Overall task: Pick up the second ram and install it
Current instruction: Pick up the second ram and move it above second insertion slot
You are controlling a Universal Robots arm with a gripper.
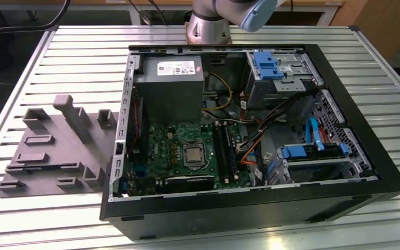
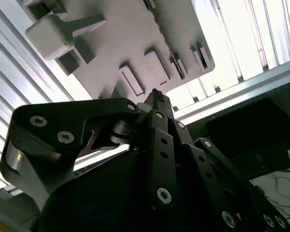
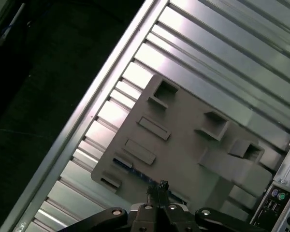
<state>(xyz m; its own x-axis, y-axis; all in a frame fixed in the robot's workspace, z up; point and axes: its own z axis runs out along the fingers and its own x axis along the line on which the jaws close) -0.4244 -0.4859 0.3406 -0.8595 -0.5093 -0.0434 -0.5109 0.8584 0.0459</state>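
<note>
**Exterior view.** I see the arm at the far side of the slatted metal table. An open computer case lies on the table with the green motherboard exposed. The long black memory slots run beside the processor socket. A grey holder plate lies on the table just beside the case, on the exterior view's left. The second ram shows as a thin dark strip seated lengthwise in the plate, near the plate's front edge and well apart from the motherboard.

**First wrist view.** The gripper hangs above the holder plate. The claw is pressed together into one narrow tip. The second ram lies in the plate between a flat rectangular block and a small block. The ram runs on behind the gripper tip. I cannot tell whether the tip touches it.

**Second wrist view.** The gripper again shows its claw closed to a single point, with the holder plate beyond it. I cannot make out the ram with confidence here.
</note>
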